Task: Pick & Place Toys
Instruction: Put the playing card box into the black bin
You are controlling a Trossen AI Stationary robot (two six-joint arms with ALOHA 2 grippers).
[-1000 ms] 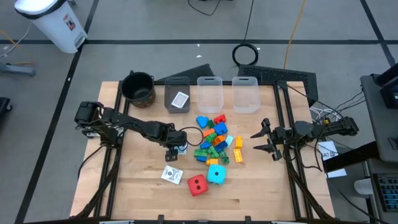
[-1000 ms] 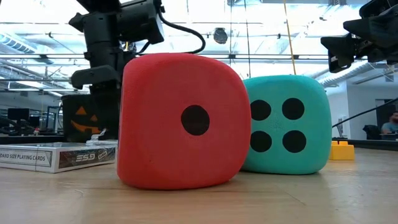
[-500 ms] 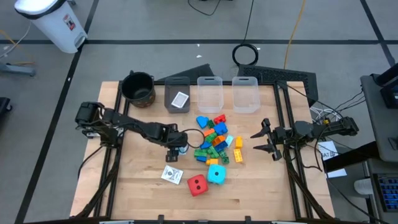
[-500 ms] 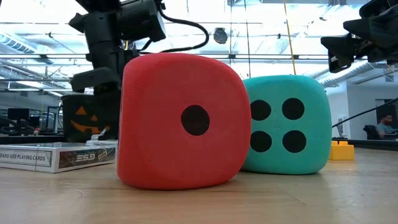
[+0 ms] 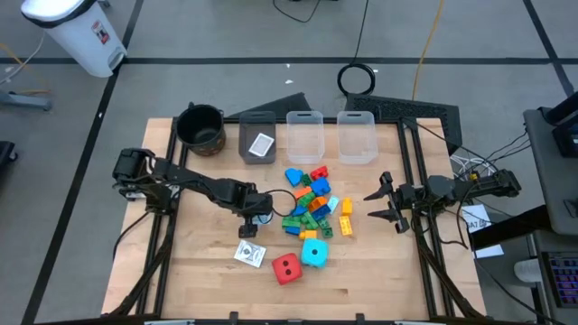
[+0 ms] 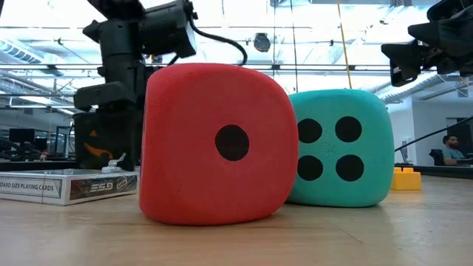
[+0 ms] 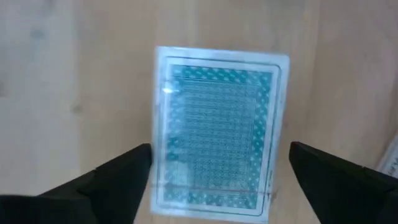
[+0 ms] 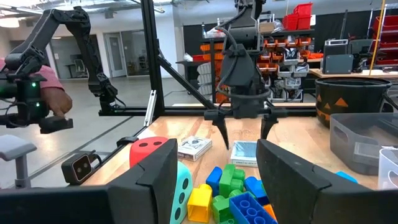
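- Just left of the brick pile (image 5: 310, 200), the left hand (image 5: 255, 217) hangs over a teal-backed card (image 7: 217, 127) lying flat on the table (image 5: 379, 271), fingers (image 7: 118, 180) spread wide on either side, not touching it.
- Right of the pile, the right hand (image 5: 386, 202) waits partly spread, gripping nothing.
- Below the pile: red cube (image 5: 286, 267) touching cyan cube (image 5: 314, 252), another card pack (image 5: 249, 254) just beside.

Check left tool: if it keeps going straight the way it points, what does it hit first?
The left tool points down at a teal-backed card case lying flat on the table, between its open fingers. Likely the case first; height above it is unclear.
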